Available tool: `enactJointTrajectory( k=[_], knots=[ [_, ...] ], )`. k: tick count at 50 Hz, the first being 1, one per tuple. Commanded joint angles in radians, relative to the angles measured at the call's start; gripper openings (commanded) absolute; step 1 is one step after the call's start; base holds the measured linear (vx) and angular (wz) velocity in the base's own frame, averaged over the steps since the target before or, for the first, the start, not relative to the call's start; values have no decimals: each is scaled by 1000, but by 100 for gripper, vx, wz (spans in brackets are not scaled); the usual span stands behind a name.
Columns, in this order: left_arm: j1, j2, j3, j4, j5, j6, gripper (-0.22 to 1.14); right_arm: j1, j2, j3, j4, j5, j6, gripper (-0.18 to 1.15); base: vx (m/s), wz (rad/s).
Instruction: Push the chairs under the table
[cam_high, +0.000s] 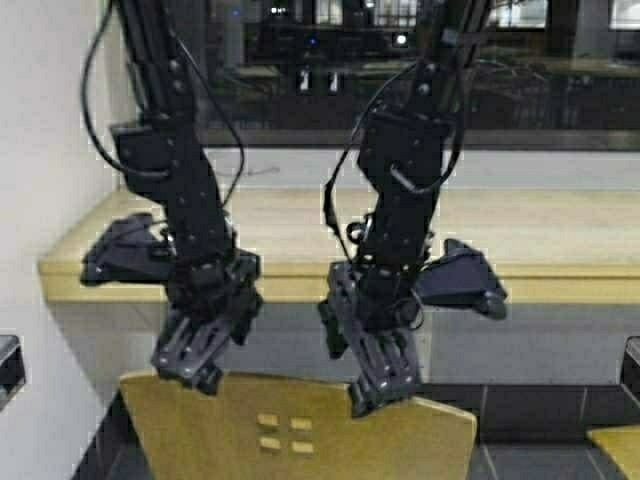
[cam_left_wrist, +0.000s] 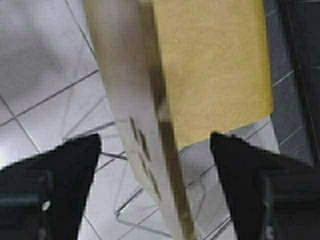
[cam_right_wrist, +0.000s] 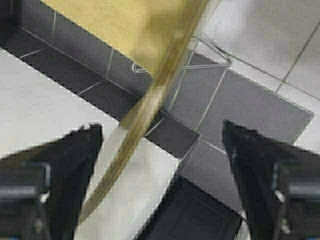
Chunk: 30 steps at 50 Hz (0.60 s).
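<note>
Chair (cam_high: 300, 430) back sits nearest, w/ my left gripper (cam_high: 195, 350) & right gripper (cam_high: 380, 380) both spread astride its top edge, not pinching, chair short of the table (cam_high: 300, 235), so I judge push not yet begun.

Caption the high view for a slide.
Both open tools, left and right, straddle the chair back's top edge before the table.

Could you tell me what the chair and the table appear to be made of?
The chair looks like moulded plywood with a matte yellow-tan finish, going by its thin curved back; its legs look like thin metal tube. The table looks like pale wood or laminate, with a thick edge.
</note>
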Motion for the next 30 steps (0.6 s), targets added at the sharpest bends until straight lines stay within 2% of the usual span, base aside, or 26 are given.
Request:
enactJointTrajectory(
  k=[1, 12, 30],
  knots=[
    [23, 48, -74, 3, 37, -2, 98, -18, 32, -43, -2, 2, 5, 103, 0, 0],
    [46, 146, -152, -8, 133, -23, 98, -49, 123, -106, 5, 29, 20, 103, 0, 0],
    [78, 204, -189, -2, 140, -46, 97, -91, 169, -144, -5, 48, 20, 102, 0, 0]
  ],
)
